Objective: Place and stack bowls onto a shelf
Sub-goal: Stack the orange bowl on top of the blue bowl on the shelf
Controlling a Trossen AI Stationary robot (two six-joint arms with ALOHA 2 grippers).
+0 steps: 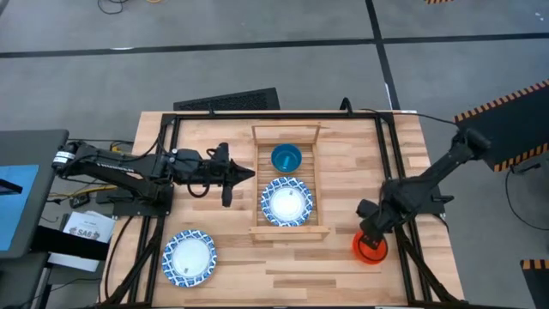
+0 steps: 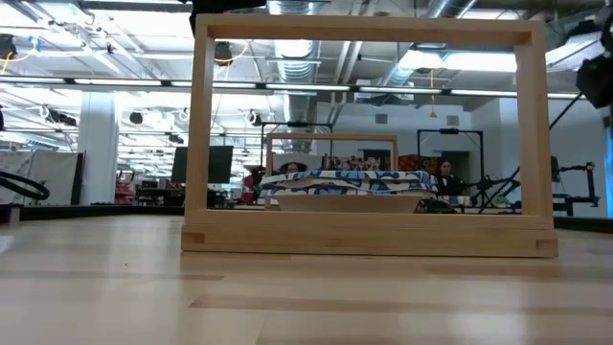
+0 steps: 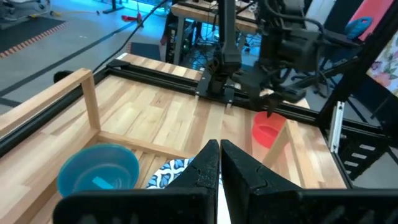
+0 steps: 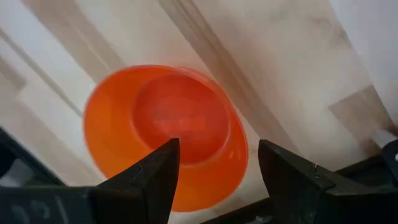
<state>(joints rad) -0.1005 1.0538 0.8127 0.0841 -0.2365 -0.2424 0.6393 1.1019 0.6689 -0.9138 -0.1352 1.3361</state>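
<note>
1. High view: right gripper (image 1: 371,239) hangs over the orange-red bowl (image 1: 370,249), well right of the shelf (image 1: 289,230).
2. Left wrist view: left gripper (image 3: 219,157), fingers pressed together, faces the blue-rimmed white bowl (image 3: 98,174).
3. Right wrist view: fingers (image 4: 155,169) spread apart, the orange-red bowl just beyond them.

Four bowls in all, seen from above. Two big white bowls with blue rims: one (image 1: 286,202) inside the wooden rack (image 1: 257,176), one (image 1: 189,257) out on the table (image 1: 343,266). Two small plain bowls: one blue bowl (image 1: 286,158) in the rack, one orange-red bowl (image 1: 370,248) on the table. One rack. One table. Two dark robot arms, a left one (image 1: 129,167) and a right one (image 1: 429,184).
</note>
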